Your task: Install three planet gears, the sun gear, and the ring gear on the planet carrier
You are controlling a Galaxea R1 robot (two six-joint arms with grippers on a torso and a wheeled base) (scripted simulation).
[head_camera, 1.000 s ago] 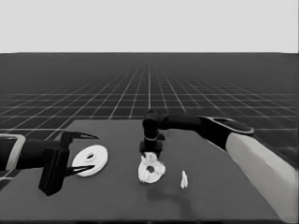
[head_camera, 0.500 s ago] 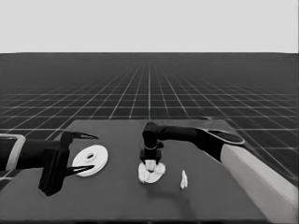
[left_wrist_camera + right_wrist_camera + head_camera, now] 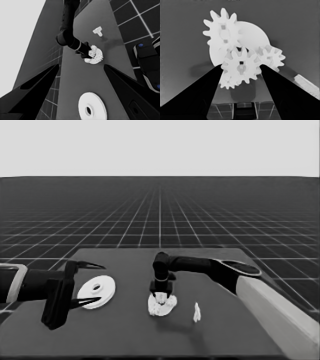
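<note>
The right gripper holds 1 gear between narrowed fingers directly over the smaller round part.

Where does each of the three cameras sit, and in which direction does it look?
Head view: high, looking down across the table; both arms enter from the edges.
Left wrist view: on the waiting left arm, looking along the table; left end effector wedges frame the larger round part.
Right wrist view: on the working right arm, looking at gears on the smaller round part, between right end effector wedges.
All three show the gear cluster.
</note>
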